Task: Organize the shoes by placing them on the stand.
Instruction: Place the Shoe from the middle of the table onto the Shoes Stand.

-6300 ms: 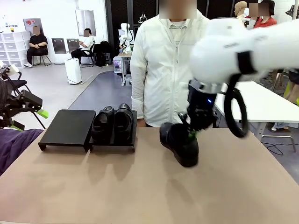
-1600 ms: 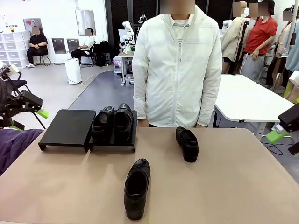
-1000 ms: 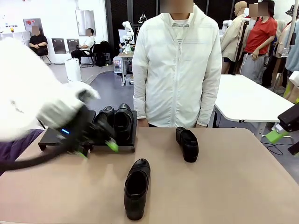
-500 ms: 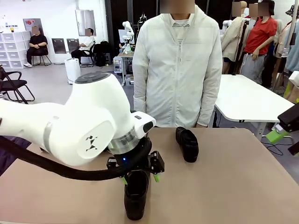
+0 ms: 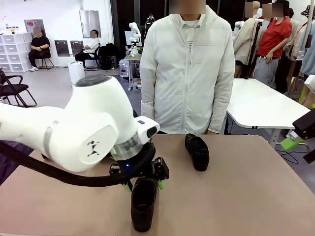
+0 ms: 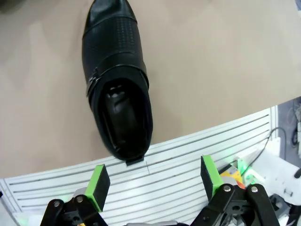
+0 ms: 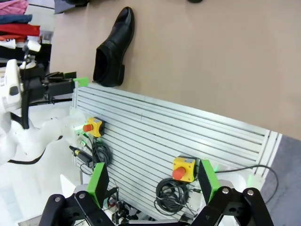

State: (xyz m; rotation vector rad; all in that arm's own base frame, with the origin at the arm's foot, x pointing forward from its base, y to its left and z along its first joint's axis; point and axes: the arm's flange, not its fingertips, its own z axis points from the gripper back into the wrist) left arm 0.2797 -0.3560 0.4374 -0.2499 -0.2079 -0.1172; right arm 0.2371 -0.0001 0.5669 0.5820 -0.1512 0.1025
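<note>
moved: left arm was over by the stand 1 second back, now it's swung right and dropped a touch lower onto the near shoe; both loose shoes haven't budged since then
left gripper [image 5: 143, 183]: jaws spread wide, nothing in them, hanging right above the near shoe; can't tell any contact yet
stand: earlier frames had it far left with 2 shoes on its right-hand panel; the left arm's bulk sits in front of that spot now
near shoe [image 6: 117, 94]: flat on the table [image 5: 256, 196], near side, a bit left of middle, heel by the near edge, toe pointing far toward the person [image 5: 187, 73]
key bit: its long axis runs near-to-far, and in the left wrist view the 2 green pads line up across that axis, so closing should pinch the shoe's sides. The heel opening sits closer to 1 pad than the other, so my guess is a small sideways nudge, then straight down
far shoe [image 5: 198, 152]: far side, right of middle, just in front of the person, well apart from the near shoe, also lying roughly near-to-far
right gripper [image 7: 153, 181]: spread and empty, hanging off the table's right edge, well apart from both shoes; looks like the nearer arm for the far shoe
progress: I'd say halfway, 2 shoes left
</note>
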